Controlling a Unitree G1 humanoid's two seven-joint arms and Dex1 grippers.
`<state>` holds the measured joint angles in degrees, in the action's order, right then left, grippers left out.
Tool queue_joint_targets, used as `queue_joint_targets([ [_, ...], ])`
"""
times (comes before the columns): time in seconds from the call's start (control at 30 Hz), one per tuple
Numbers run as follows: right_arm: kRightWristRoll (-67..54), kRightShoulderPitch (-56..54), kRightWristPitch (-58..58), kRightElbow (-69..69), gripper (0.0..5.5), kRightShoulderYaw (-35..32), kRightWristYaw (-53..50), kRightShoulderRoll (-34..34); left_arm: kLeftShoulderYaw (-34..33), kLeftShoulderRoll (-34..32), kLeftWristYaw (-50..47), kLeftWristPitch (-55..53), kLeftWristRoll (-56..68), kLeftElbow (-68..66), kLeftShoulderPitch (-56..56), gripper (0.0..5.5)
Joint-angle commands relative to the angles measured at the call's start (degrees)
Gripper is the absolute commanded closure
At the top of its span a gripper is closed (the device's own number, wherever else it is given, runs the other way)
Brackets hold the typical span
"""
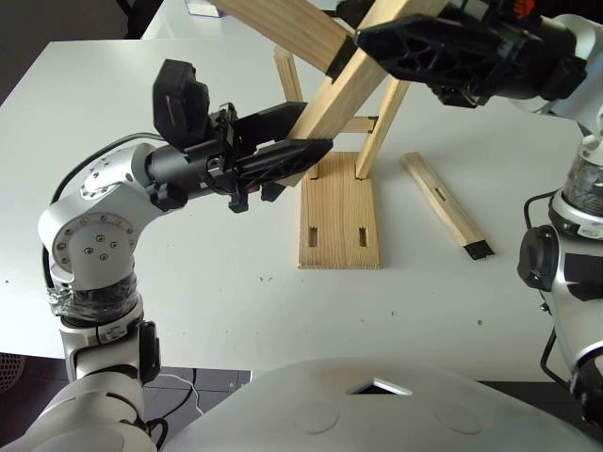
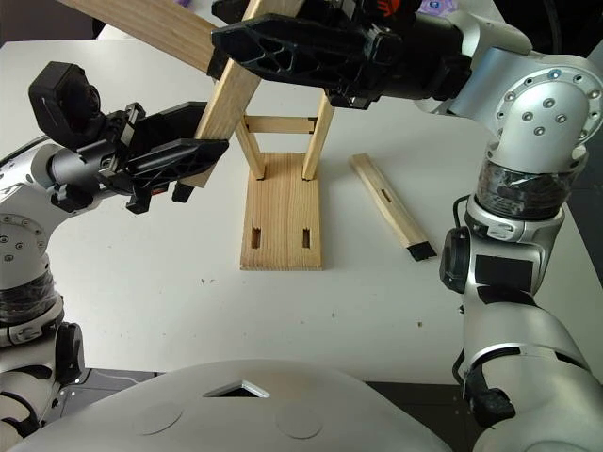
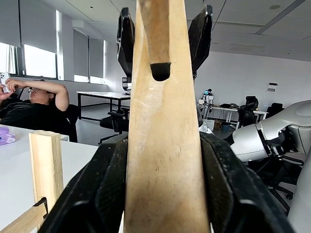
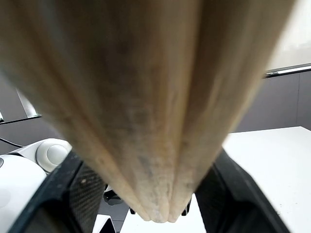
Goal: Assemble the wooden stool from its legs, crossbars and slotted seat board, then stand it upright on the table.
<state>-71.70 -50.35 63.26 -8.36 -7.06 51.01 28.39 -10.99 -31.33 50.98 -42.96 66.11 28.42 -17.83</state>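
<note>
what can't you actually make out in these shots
- Eye views: the upper ends of the held leg and the second plank are cut off by the top edge.
- Eye views: whether those two pieces are joined, though their crossing shows beside the right gripper.
- Eye views: the held leg's lower end, behind the left gripper.
- Right wrist view: the held leg is blurred close to the lens and hides the seat board.
</note>
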Motion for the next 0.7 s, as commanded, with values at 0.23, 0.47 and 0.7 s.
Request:
queue_joint_targets([
  [0.23,-2.36,0.22,0.27,-1.89,3.40,-0.98,-0.15,-0.31,0.35,-0.76,-1.26,0.33,-0.24,0.23,0.42,3.50],
  [0.47,-0.64,0.79,-1.07,-2.32,3.40,-1.00,-0.22,0.07,0.49,-1.38,-1.86,0.65,-2.20,-0.12,1.08,3.50],
  [0.7,1.49,2.84,-3.31,-2.36,3.49,-1.99,-1.59,0.09,0.53,-1.34,-4.65,-1.19,-0.20,-0.73,1.17,2.88],
])
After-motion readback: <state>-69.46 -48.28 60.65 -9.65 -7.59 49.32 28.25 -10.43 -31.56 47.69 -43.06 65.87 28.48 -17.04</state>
